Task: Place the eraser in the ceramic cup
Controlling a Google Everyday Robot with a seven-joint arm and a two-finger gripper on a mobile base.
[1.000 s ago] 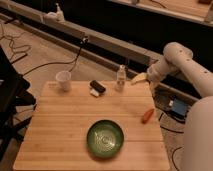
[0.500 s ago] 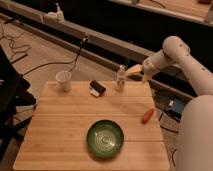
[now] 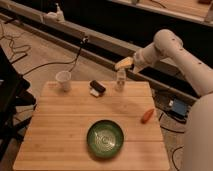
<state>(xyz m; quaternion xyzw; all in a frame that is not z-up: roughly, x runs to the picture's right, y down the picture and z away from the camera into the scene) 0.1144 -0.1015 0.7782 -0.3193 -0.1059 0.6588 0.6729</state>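
Hovering over the far edge of the tabletop, right of its middle: my gripper (image 3: 124, 63), pale yellowish at the tip, just above the small clear bottle (image 3: 120, 80). It stands wide open; whether it has hold of anything, I cannot tell.

Eraser (image 3: 98, 86): small black rectangular block, matte, lying flat and askew near the far edge, left of the middle. It touches a pale cream flat block (image 3: 93, 93) on its nearer side; whether it rests partly on top of that block is unclear.

Ceramic cup (image 3: 63, 80): white, smooth, slightly tapered, upright with its mouth open, near the far left corner. It is apart from the eraser. Its inside is too dim to read.

Table (image 3: 55, 135): light wood in long strips, rectangular.

Green bowl (image 3: 105, 138): round, glossy, with a paler pattern at its bottom, close to the near edge at the middle.

Small orange thing (image 3: 147, 116): elongated, tapered, near the right edge; what it is I cannot make out.

My arm (image 3: 172, 47): white rounded casing, coming in from beyond the far right corner, its lower part cut off from view.
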